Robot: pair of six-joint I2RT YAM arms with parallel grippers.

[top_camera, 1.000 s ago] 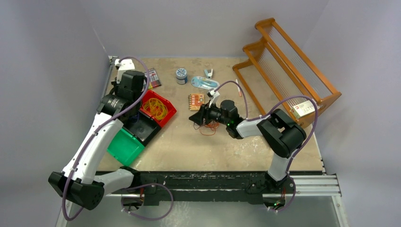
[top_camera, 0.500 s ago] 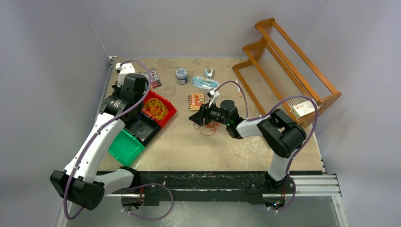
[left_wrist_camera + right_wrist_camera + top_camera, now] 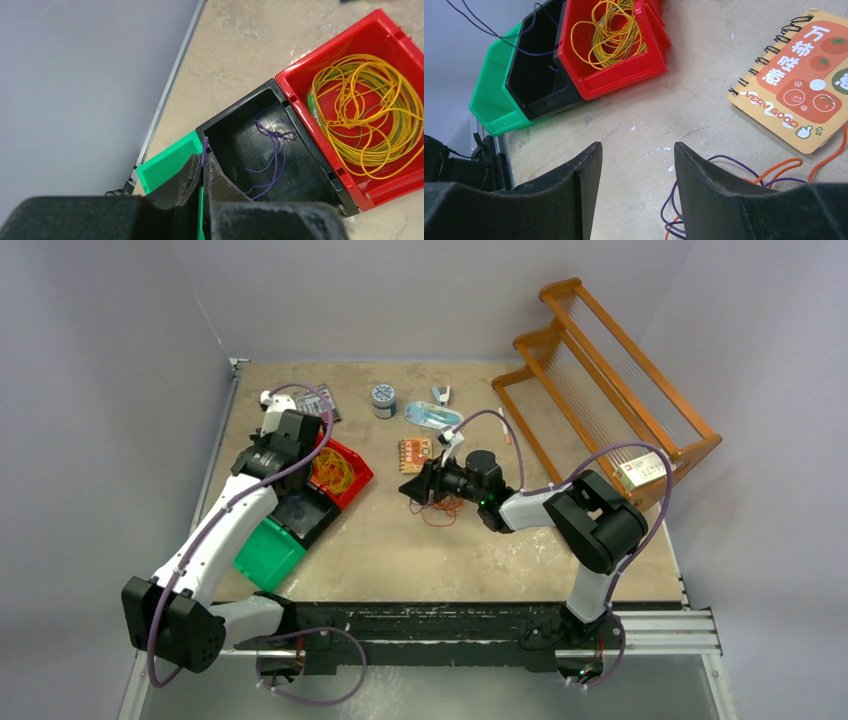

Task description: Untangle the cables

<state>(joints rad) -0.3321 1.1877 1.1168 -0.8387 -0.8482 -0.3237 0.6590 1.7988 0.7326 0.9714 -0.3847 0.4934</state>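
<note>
Beige, mottled stone-look worktop [image 3: 400, 560], scuffed with white flecks, sits between plain pale lilac-grey walls [image 3: 420, 300]. A black metal rail [image 3: 450, 625] runs along its near edge at 6 o'clock. An orange-brown slatted wooden rack [image 3: 600, 360] stands at 2 o'clock.

Near the centre lies a spiral-bound orange notebook [image 3: 799, 90], printed with the white characters 万柿胜意 and the words "VERY GOOD" beside a thumbs-up.

At 9 to 10 o'clock three plastic bins touch in a row. The red bin [image 3: 624, 75] holds coiled yellow cables [image 3: 616, 27], the black bin [image 3: 539, 105] a thin purple cable [image 3: 278, 135], and the green bin [image 3: 489, 100] comes last.

The left claw [image 3: 202, 167] hangs over the black and green bins, clenched on the purple cable. The right claw [image 3: 636, 147] hovers released, fingers spread, over loose orange and purple cables [image 3: 443, 508] at 6 o'clock of the notebook.
</note>
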